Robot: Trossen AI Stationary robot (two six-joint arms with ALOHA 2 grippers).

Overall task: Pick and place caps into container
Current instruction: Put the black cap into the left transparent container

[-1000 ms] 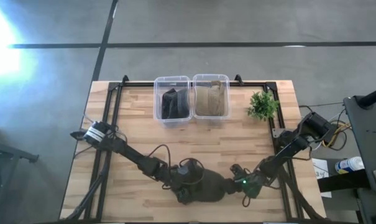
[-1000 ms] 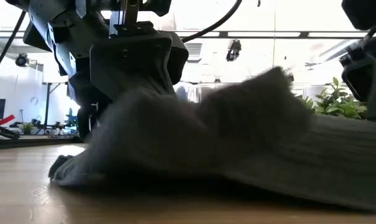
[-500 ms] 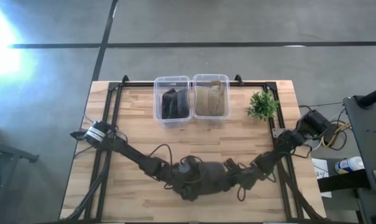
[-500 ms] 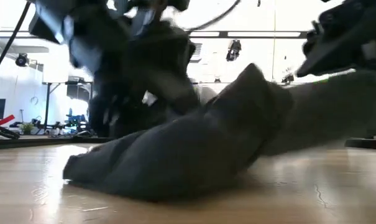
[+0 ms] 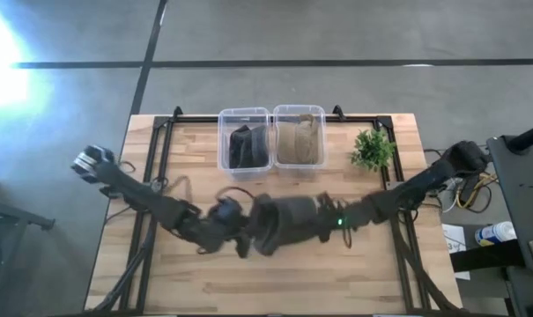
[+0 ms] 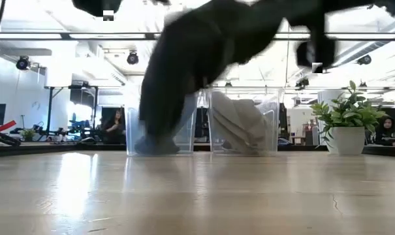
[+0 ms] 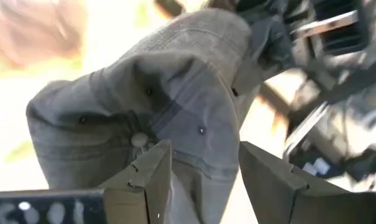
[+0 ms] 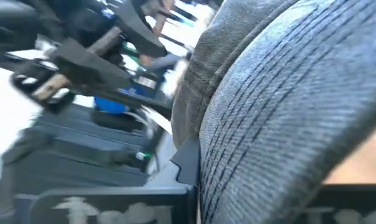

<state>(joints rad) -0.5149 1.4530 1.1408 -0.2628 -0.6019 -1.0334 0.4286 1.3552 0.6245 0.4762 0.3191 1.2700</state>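
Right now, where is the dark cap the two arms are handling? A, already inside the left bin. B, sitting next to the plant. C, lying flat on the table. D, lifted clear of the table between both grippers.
D: in the low view the dark cap hangs in the air above the bare table, and the high view shows it between the left gripper and the right gripper.

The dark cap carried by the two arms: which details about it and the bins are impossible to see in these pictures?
- Dark cap: its brim cannot be found; the low view is motion-blurred and the wrist views crop it.
- Right hand: grip hidden by cap fabric in the right wrist view.
- Left hand: fingers apart; contact with the cloth between them is unclear.
- Left bin and right bin: number of caps inside cannot be counted.
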